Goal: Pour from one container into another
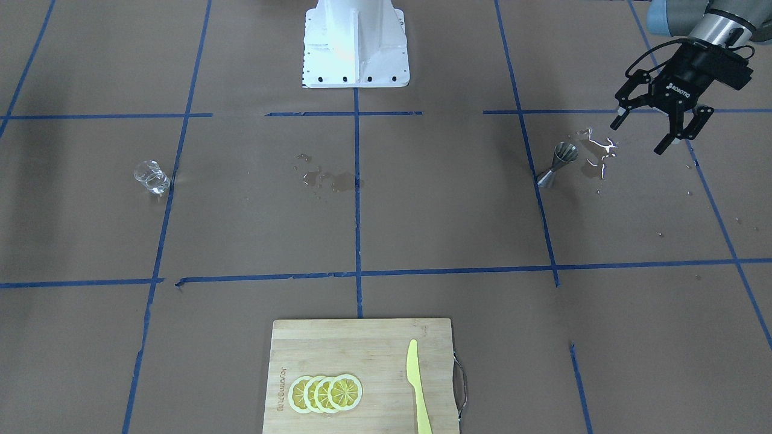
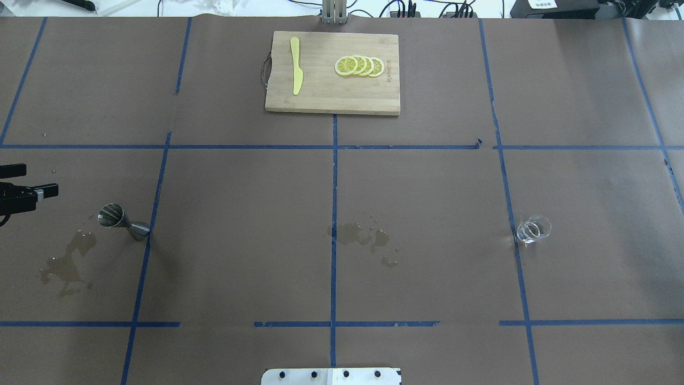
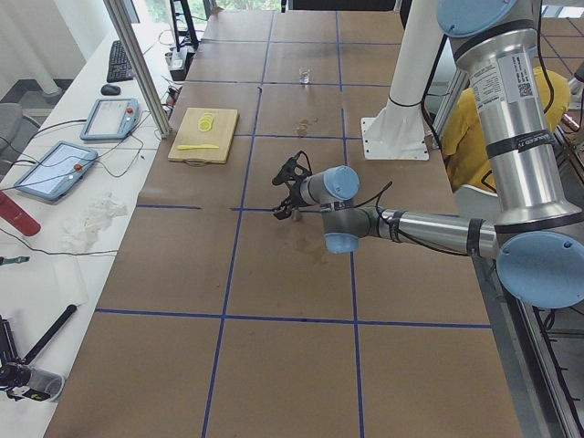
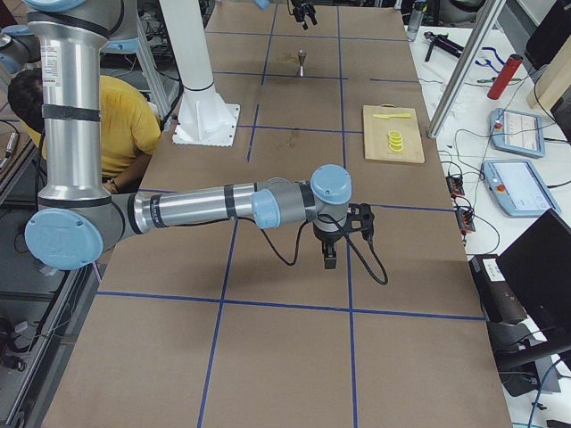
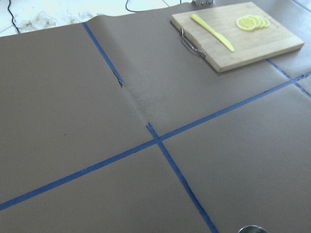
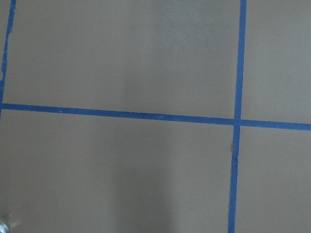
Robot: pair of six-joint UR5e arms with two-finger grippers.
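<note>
Two containers apart | glass cup (image 1: pixel 151 176): contents unclear | jigger (image 1: pixel 558 164) upright, puddle (image 1: pixel 601 150) beside

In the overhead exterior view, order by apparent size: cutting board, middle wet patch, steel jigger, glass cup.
1. cutting board
2. middle wet patch
3. steel jigger and glass cup: nearly alike, not ranked.

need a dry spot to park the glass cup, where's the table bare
Bare and dry: the squares between the cutting board and the central spill, and between that spill and the glass cup. Crowded: around the jigger, with a puddle beside it and the open left gripper nearby.
</note>
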